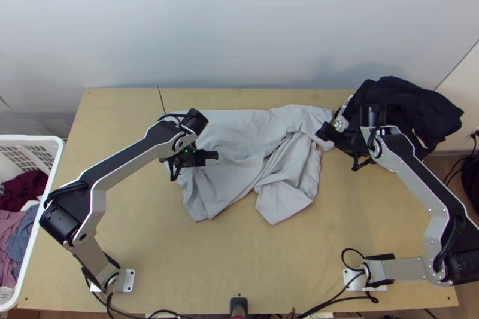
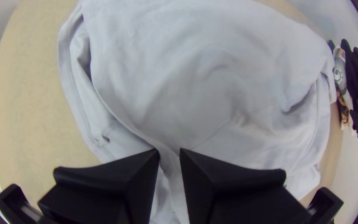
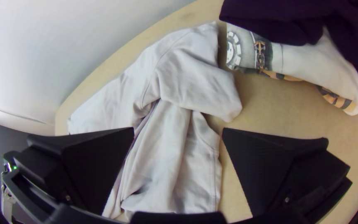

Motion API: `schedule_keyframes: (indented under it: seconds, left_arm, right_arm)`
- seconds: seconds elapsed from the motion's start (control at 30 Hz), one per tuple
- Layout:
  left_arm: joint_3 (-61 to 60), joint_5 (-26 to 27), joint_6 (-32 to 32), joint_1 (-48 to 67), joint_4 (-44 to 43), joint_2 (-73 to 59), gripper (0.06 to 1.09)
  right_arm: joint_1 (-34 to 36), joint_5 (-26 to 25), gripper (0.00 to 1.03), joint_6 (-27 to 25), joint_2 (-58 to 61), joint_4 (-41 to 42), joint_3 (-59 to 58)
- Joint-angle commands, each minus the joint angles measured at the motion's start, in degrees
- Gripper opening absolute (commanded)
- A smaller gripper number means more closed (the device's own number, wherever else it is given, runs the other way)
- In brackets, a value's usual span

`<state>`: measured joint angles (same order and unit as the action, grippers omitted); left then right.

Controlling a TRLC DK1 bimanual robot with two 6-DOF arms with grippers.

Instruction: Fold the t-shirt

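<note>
the left fingers (image 2: 117, 178), with narrow gap between them, are over the left part of the bunched grey t-shirt (image 1: 239, 133), its long side running left to right mid-frame, the right fingers (image 3: 92, 166) are spread beside its right end, and the white basket (image 1: 58, 160), far left, holds clothes (image 1: 24, 190).

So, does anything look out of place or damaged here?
The pale grey shirt lies crooked, with bunched folds instead of flat. A small dark spot near its edge could be a hole or just a mark. The dark clothes seem to spill past the table's right edge.
</note>
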<state>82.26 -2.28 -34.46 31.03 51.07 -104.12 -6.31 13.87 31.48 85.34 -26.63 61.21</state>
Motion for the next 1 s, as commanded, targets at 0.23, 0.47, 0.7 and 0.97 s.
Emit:
schedule_keyframes:
  seconds: [0.23, 0.47, 0.7, 0.97]
  left_arm:
    - [0.01, -3.17, 0.36, 0.26, -0.27, 0.05, 0.1]
    - [-0.26, -3.69, 0.62, -0.97, -0.36, 0.76, 0.1]
    - [0.27, -3.6, 2.29, -5.1, -1.85, 3.04, 0.1]
    - [0.8, -3.6, 2.99, -6.42, -1.85, 3.66, 0.1]
  right_arm:
    - [-0.02, -0.07, 0.99, 0.07, 0.0, 0.0, -0.57]
    - [-0.55, 0.02, 0.99, -0.02, 2.64, 0.97, -0.04]
    - [0.77, -1.56, 0.99, -0.99, 10.72, 6.24, 2.95]
    - [3.05, -8.86, 0.99, -2.74, 16.96, 8.18, 6.03]
